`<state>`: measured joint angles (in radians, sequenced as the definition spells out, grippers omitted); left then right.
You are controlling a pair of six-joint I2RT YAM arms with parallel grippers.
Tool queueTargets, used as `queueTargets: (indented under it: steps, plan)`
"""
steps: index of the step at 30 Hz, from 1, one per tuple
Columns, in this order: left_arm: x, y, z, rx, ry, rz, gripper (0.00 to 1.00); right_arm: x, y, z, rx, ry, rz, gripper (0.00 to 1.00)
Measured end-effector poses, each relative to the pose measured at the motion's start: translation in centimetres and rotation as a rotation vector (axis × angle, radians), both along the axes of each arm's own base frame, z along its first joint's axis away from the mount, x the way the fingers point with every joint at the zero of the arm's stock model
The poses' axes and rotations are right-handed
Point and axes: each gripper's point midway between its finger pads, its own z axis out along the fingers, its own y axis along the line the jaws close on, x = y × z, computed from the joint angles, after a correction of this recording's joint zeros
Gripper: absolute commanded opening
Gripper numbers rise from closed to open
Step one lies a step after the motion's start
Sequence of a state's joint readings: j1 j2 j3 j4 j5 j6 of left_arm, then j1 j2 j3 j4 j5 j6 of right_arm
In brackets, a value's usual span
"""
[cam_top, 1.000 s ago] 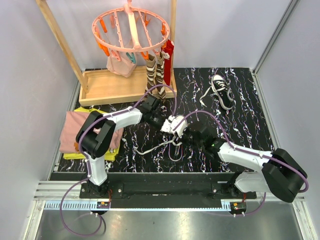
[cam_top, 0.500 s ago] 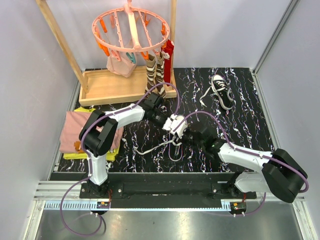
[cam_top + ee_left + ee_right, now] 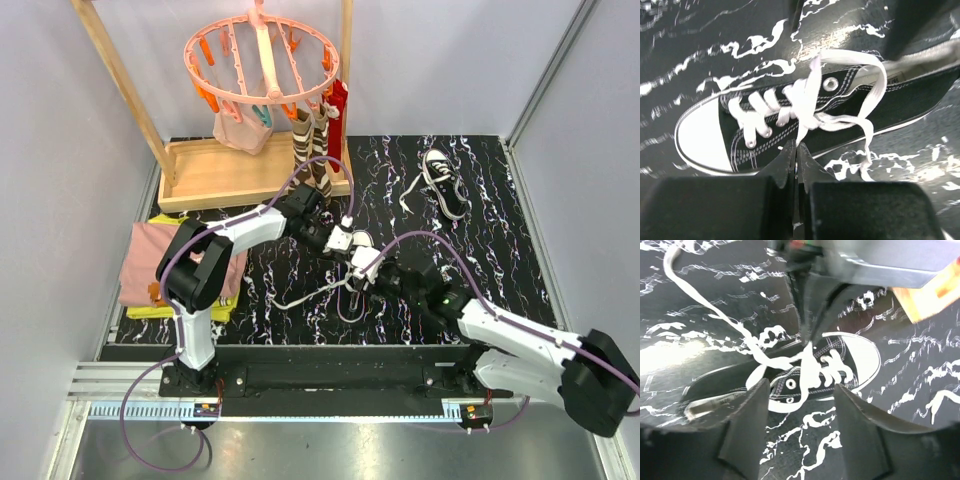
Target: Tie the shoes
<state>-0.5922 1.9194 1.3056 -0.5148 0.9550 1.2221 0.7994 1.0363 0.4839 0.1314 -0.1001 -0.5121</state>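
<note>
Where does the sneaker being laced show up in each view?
Top external: the sneaker lies near the picture's centre.
Left wrist: it fills the middle, with the toe cap at the left.
Right wrist: it sits at centre, with the toe cap at the right.
Shared landmark: the white lace pinched in the left gripper.

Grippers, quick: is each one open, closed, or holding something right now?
Left gripper: closed, pinching the white lace of the middle sneaker.
Right gripper: open, holding nothing, above that sneaker.
</note>
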Motion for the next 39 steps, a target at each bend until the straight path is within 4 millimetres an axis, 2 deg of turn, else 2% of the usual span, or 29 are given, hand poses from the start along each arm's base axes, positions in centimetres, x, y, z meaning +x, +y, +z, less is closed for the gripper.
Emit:
queueTargets:
  steps: [3,9,13,16,20,25,30,34,39]
  plan:
    - [0.2,0.2,0.6,0.013,0.08,0.062,0.0,-1.1,0.1,0.9,0.013,-0.007,0.057,0.73]
    - [1.3,0.4,2.1,0.042,0.237,0.214,0.0,-3.6,1.4,0.7,-0.033,0.075,0.228,0.79]
    - [3.1,1.1,3.6,0.057,0.366,0.356,0.0,-3.7,3.6,0.3,-0.063,0.153,0.326,0.64]
    - [4.8,1.8,4.3,0.052,0.438,0.448,0.0,-3.3,5.9,-0.2,-0.083,0.202,0.381,0.61]
    - [5.2,2.6,3.1,0.087,0.557,0.529,0.0,-3.5,9.1,-1.7,-0.115,0.256,0.465,0.6]
    - [4.6,2.5,0.7,0.151,0.668,0.579,0.0,-4.6,12.1,-4.7,-0.181,0.311,0.562,0.61]
    - [4.4,2.6,0.4,0.168,0.705,0.6,0.0,-4.2,14.8,-6.0,-0.212,0.302,0.612,0.61]
    - [4.3,2.6,0.2,0.173,0.718,0.607,0.0,-4.1,16.0,-6.8,-0.231,0.289,0.635,0.61]
    - [4.3,2.5,0.1,0.176,0.726,0.609,0.0,-4.5,16.2,-8.3,-0.265,0.287,0.665,0.61]
